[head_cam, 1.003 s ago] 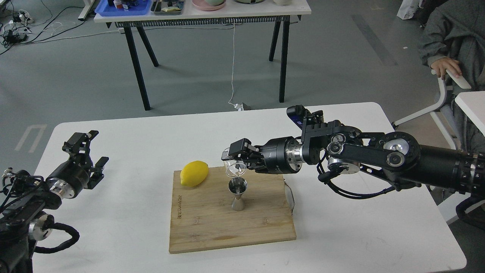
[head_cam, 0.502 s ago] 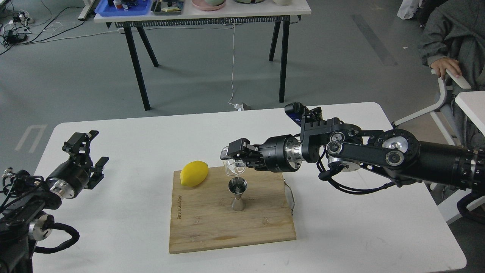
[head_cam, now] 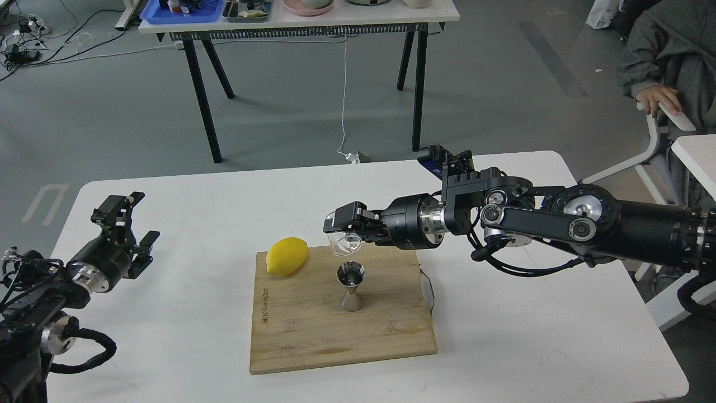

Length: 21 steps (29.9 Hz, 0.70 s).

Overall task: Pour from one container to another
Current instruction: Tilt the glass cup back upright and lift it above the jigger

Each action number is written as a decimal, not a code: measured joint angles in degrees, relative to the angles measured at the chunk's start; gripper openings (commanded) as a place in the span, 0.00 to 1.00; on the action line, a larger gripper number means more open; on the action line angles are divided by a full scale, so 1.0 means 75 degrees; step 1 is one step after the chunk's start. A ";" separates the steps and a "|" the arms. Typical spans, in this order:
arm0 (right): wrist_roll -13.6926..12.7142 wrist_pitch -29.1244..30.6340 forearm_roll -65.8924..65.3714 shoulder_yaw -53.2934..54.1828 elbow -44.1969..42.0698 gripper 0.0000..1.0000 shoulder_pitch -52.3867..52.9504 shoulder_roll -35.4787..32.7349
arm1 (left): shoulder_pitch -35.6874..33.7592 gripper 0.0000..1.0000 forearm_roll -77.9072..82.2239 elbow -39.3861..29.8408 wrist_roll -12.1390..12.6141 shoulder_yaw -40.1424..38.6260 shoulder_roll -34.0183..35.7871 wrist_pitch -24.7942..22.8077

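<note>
lemon [head_cam: 287,256] yellow | jigger [head_cam: 351,286] shiny steel | board [head_cam: 313,336] light wood

Black arms [head_cam: 559,224], silver joints, looped cables.

On my white table [head_cam: 168,336] a wooden cutting board [head_cam: 341,336] lies flat, a yellow lemon [head_cam: 286,256] at its far left corner. Beyond, a second table [head_cam: 313,22] carries a blue tray [head_cam: 182,12]. A seated person [head_cam: 668,50] far right.

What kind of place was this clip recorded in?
Probably a robotics lab or workshop: bare grey floor, loose cables on it, and a second worktable with trays behind the white table.
</note>
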 measured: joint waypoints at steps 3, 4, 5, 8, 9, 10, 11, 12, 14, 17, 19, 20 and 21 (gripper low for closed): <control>0.0031 0.0007 -0.0067 -0.0010 0.0000 0.40 0.0014 0.0000 | 0.0000 1.00 0.0000 0.0000 0.0000 0.0000 0.0000 0.0000; 0.0040 0.0018 -0.0083 -0.0010 0.0000 0.40 0.0015 0.0000 | 0.0000 1.00 0.0000 0.0000 0.0000 0.0000 0.0000 0.0000; 0.0048 0.0024 -0.0085 -0.0010 0.0000 0.40 0.0016 0.0000 | 0.0001 1.00 0.0000 0.0000 0.0000 0.0000 0.0000 0.0000; 0.0054 0.0030 -0.0030 0.0014 -0.0005 0.40 0.0017 0.0000 | 0.0002 1.00 0.0000 0.0000 0.0000 0.0000 -0.0004 0.0000; 0.0051 0.0028 0.0001 0.0043 -0.0006 0.39 0.0008 0.0000 | 0.0004 1.00 0.0000 0.0000 0.0000 0.0000 -0.0005 0.0000; 0.0039 0.0017 0.0047 0.0081 -0.0007 0.39 -0.0027 0.0000 | 0.0007 1.00 0.0000 0.0000 0.0000 0.0000 -0.0006 0.0000; 0.0031 -0.0001 0.0121 0.0112 -0.0007 0.39 -0.0067 0.0000 | 0.0008 1.00 0.0000 0.0000 0.0000 0.0000 -0.0006 0.0000; 0.0029 -0.0024 0.0205 0.0148 -0.0007 0.39 -0.0100 0.0002 | 0.0008 1.00 0.0000 0.0000 0.0000 0.0000 -0.0007 0.0000; 0.0026 -0.0061 0.0407 0.0268 -0.0008 0.39 -0.0235 0.0008 | 0.0008 1.00 0.0000 0.0000 0.0000 0.0000 -0.0015 0.0000; -0.0004 -0.0072 0.0564 0.0503 -0.0002 0.39 -0.0522 0.0010 | 0.0008 1.00 0.0000 0.0000 0.0000 0.0000 -0.0016 0.0000; -0.0025 -0.0072 0.0587 0.0582 -0.0001 0.39 -0.0665 0.0010 | 0.0008 1.00 0.0000 0.0000 0.0000 0.0000 -0.0017 0.0000; -0.0032 -0.0072 0.0593 0.0601 0.0000 0.39 -0.0709 0.0010 | 0.0007 1.00 0.0000 0.0000 0.0000 0.0000 -0.0017 0.0000; -0.0036 -0.0075 0.0597 0.0616 0.0001 0.39 -0.0747 0.0010 | 0.0006 1.00 0.0000 0.0000 0.0000 0.0000 -0.0017 0.0000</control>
